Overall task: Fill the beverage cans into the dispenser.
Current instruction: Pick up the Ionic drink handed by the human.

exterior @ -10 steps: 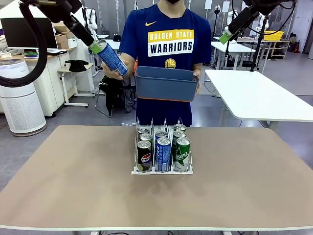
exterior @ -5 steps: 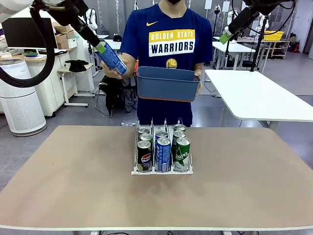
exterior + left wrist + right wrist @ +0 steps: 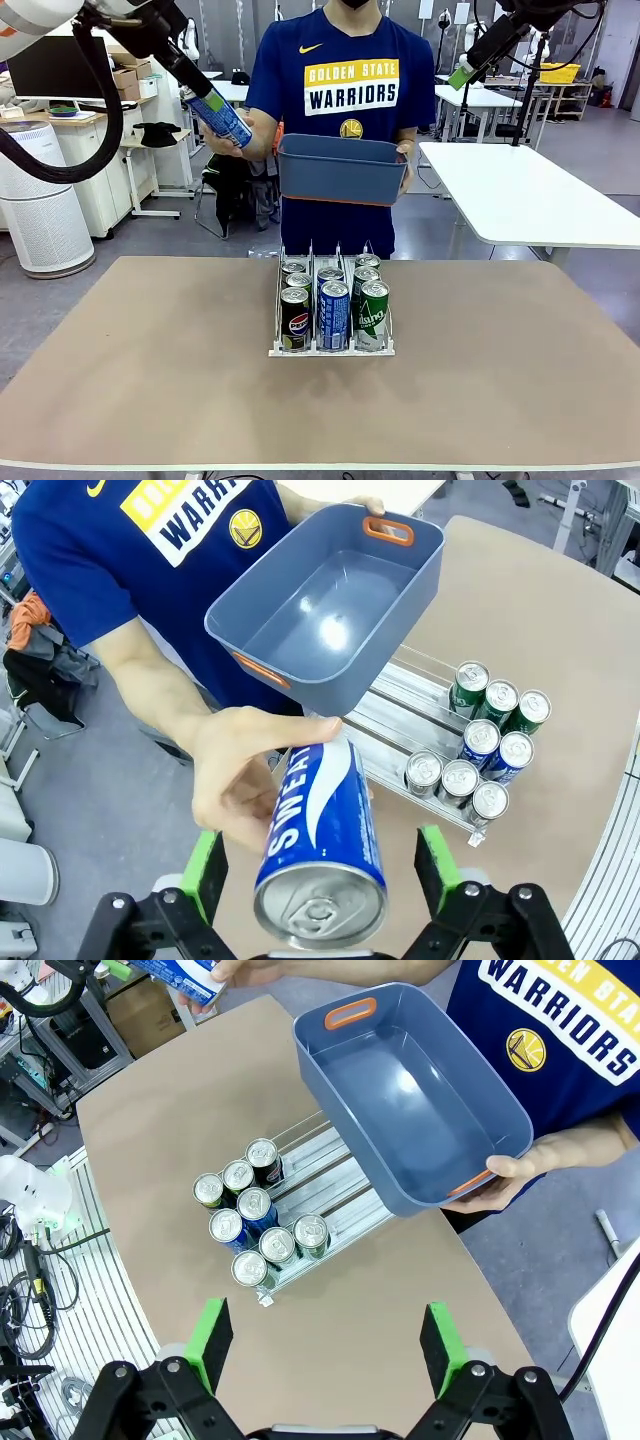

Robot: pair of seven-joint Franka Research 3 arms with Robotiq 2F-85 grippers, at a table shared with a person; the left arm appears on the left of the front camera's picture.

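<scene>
The table [image 3: 150, 400] lies bare from its near edge up to the dispenser [image 3: 330, 352], with wide free surface on both flanks. The dispenser stands mid-table. Eight beverage cans [image 3: 333, 315] are packed at its near end: three black in the left lane, two blue in the middle, three green on the right. The rear rail lengths are open.

Beyond the far edge a person holds a blue-grey tub [image 3: 340, 172] at chest height. The person's other hand [image 3: 235, 790] holds a blue can [image 3: 320, 840].

The left gripper [image 3: 318, 855] has its jaws spread, straddling that can's top with clearance on each side. The right gripper [image 3: 325, 1335] is raised high, jaws spread, with nothing between them.
</scene>
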